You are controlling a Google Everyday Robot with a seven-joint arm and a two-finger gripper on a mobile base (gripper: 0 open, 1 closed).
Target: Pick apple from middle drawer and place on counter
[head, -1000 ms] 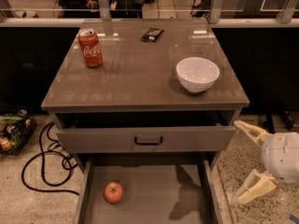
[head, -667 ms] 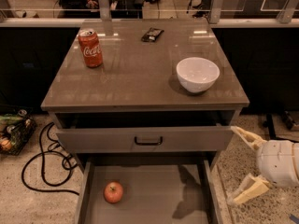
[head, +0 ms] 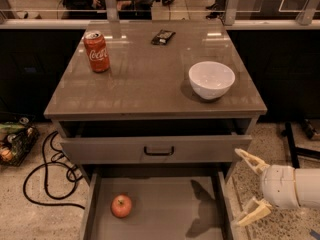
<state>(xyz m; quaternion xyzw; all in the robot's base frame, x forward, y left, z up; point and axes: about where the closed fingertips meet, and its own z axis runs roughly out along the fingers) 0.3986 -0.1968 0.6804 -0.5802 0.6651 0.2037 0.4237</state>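
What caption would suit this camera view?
Open gripper hovers beside the middle drawer holding an apple, below the counter.

Lower-right gripper (head: 238,188), arm (head: 292,186) cropped; dark item (head: 163,36) perhaps packet.

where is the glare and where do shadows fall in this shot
Camera view: glare streaks the far edge of the glossy counter; the white bowl casts a soft shadow to its left; a dark shadow lies on the floor of the middle drawer, right of the apple, near the open gripper outside the drawer's right wall.
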